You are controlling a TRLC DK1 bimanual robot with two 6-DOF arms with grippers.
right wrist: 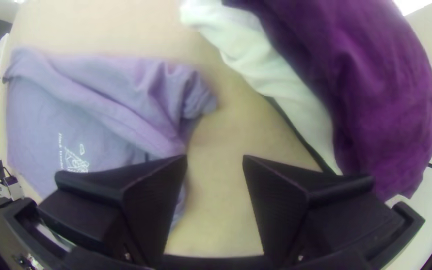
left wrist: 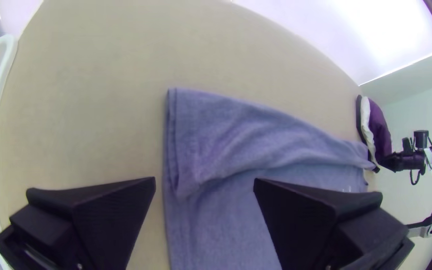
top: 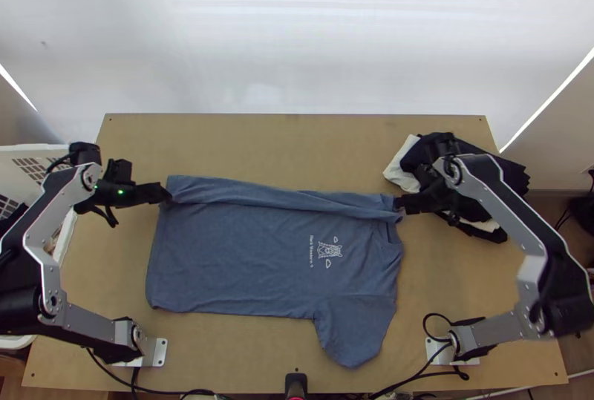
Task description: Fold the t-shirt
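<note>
The blue short-sleeved cotton-looking t-shirt [top: 245,259] lay across the middle of the light wooden table [top: 237,359], hem towards the table's left edge and collar towards its right. It was spread out, save for a long strip [top: 260,196] turned inward along the side facing the table's far edge. The near sleeve [top: 349,333] lay flat towards the table's near edge.

Handling was assessed as follows. The fabric was judged light, soft and limp, with little slip and no fragility, but apt to wrinkle or drag its lower layer. The sound holds were judged to be the two ends of the strip, at hem and collar, with every layer taken in together.

The left black flat-fingered gripper [left wrist: 204,179] was at the hem end, its fingers parted, with nothing seen clamped. The right black flat-fingered gripper [right wrist: 215,156] was at the collar end, also open and found empty.

The views were compared. The top view gave the whole outline and the white chest print's place near the collar, yet from it the gap between either pair of fingers could not be read; the wrist views settled that. The left wrist view separated the stacked edges at the hem corner. The right wrist view disclosed a bunched end of fabric [right wrist: 196,97], pointing towards the mixed dark and white cloth pile [right wrist: 381,100] at the table's far right corner.
</note>
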